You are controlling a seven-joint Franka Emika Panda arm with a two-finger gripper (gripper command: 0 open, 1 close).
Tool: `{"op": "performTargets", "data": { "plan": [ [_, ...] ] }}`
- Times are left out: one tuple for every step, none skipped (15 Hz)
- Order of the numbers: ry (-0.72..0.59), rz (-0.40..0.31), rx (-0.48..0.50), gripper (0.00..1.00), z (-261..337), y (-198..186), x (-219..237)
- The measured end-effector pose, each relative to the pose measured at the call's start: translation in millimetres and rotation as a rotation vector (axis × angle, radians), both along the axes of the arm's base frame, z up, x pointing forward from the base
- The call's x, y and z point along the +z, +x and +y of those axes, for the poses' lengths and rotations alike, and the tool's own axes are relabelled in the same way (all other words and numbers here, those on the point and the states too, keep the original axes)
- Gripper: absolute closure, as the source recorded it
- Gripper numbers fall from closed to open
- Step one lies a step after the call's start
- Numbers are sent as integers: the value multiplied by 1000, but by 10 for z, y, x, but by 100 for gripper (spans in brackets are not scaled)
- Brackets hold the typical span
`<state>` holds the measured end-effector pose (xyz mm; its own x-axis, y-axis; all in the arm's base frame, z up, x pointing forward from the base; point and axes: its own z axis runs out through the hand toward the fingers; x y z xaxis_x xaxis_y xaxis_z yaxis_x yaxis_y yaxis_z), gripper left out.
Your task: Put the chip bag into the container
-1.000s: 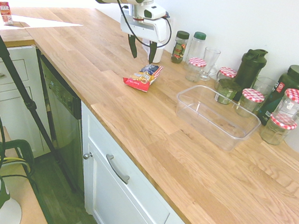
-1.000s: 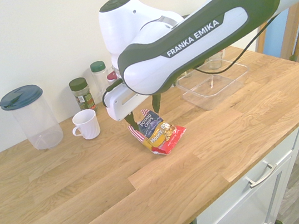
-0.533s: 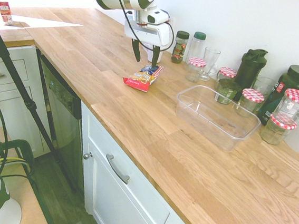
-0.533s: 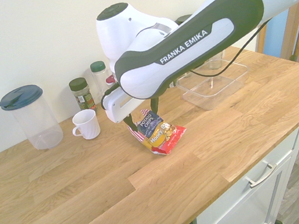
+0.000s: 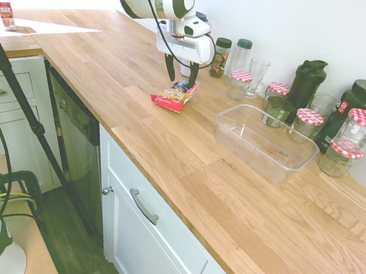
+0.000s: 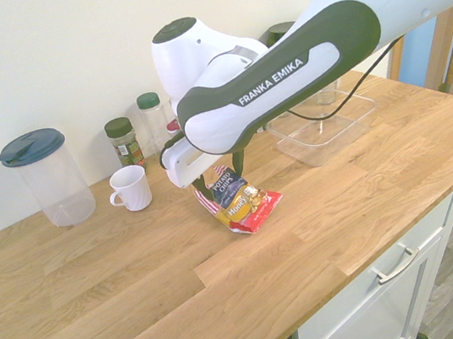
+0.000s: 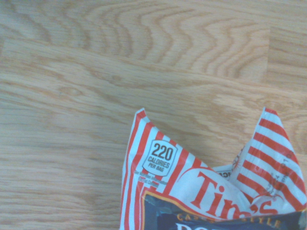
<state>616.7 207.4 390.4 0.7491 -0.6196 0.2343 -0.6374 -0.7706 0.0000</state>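
In the wrist view the chip bag (image 7: 211, 187) is cut off by the bottom edge; only its striped end and part of the print show. In the second exterior view the arm covers part of the striped end of the bag and of the far edge of the container (image 6: 323, 134). In the first exterior view the small print on the jars (image 5: 364, 125) at the right is too small to read.

Chip bag (image 5: 175, 94) lies flat on the countertop (image 5: 169, 148). Gripper (image 5: 181, 80) stands over the bag's far end, fingers straddling it. Container (image 5: 265, 142) sits at the bag's 4 o'clock, well apart. Jars (image 5: 309, 123) line up behind the container.
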Motion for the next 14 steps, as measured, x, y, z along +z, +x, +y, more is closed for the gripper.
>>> {"op": "performTargets", "data": {
  "plan": [
    [-1, 1, 0, 100, 0, 2, -12],
    [-2, 1, 1, 100, 0, 5, -23],
    [-3, 1, 2, 100, 1, 7, -31],
    [-4, 0, 1, 100, -5, 11, -37],
    [-3, -2, 1, 100, -14, 18, -41],
    [-3, -4, -1, 100, -24, 26, -49],
    [-4, -4, -3, 100, -39, 35, -62],
    [-5, -3, -4, 100, -52, 42, -81],
    [-7, -2, -6, 100, -67, 51, -98],
    [-9, -2, -7, 100, -82, 58, -111],
    [-11, -2, -8, 100, -94, 63, -119],
    [-12, -2, -9, 100, -105, 68, -125],
    [-12, -2, -10, 100, -112, 70, -126],
    [-13, -2, -10, 100, -116, 72, -126]
  ]
}}
